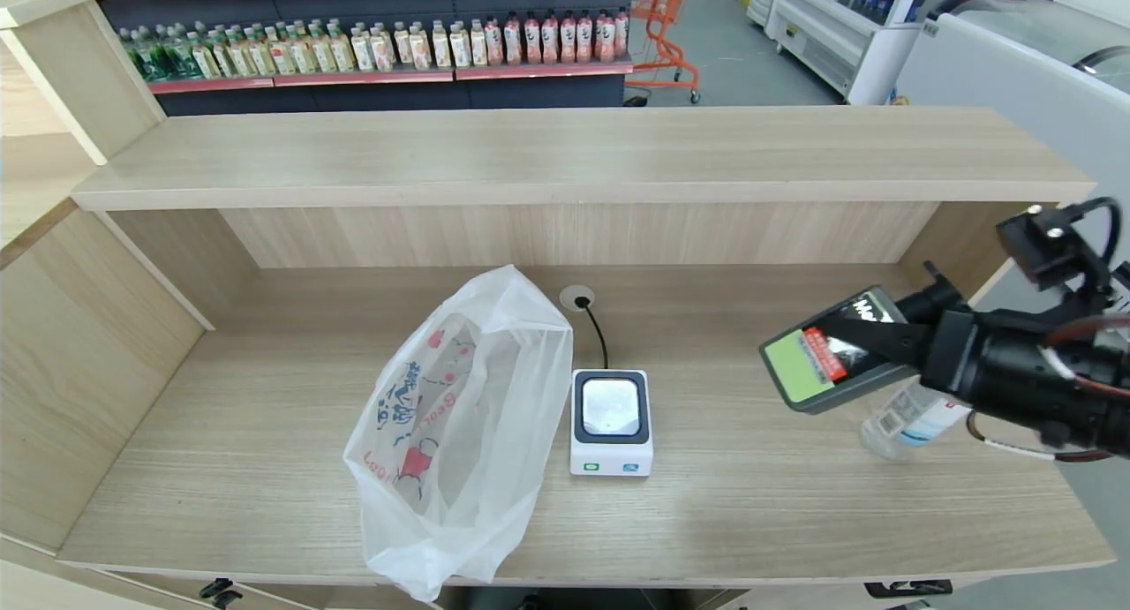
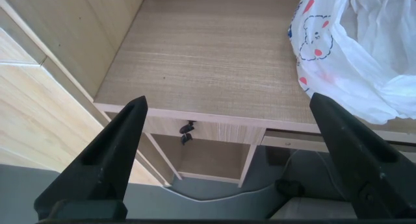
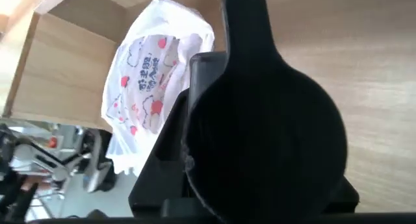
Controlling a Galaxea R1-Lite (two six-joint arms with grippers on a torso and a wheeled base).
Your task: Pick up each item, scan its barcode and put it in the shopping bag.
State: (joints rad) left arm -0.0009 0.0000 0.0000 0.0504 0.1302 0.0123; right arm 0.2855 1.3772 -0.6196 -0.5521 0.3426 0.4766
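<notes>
— Shop checkout: pale wooden tabletop (image 1: 265, 451) under a raised ledge (image 1: 565, 151), drinks shelves (image 1: 380, 49) behind. Position of the task item?

— Dark box with a green end (image 1: 799, 369), clamped in the right gripper (image 1: 861, 341). Held in the air to the right of the scanner (image 1: 611, 420), well apart from it. Tilted, green end toward the scanner; judged next for the scan window. Barcode face not identifiable.

— Reason for the scanner and bag placement?

— Scanner central, window facing up, to read an item passed over it. Shopping bag (image 1: 459, 425) just beside it on the left, mouth gaping upward. Judged a short drop after scanning. Seemingly empty, though film too cloudy to confirm.

— Left side?

— Left gripper (image 2: 229, 104) spread wide, holding nothing, hovering off the near edge of the tabletop close to the bag. Probably on standby to steady the bag mouth.

— Obstructions?

— Clear bottle (image 1: 909, 420) lying on the tabletop beneath the right arm, awaiting its turn; no hindrance to the box. Scanner cable (image 1: 596, 332) running back to a grommet hole (image 1: 578, 297), off the route. Soft bag rim close against the scanner's flank: possible snag or collapse on insertion. Orange trolley (image 1: 666, 27) and chest freezers (image 1: 830, 18) far off, irrelevant.
</notes>
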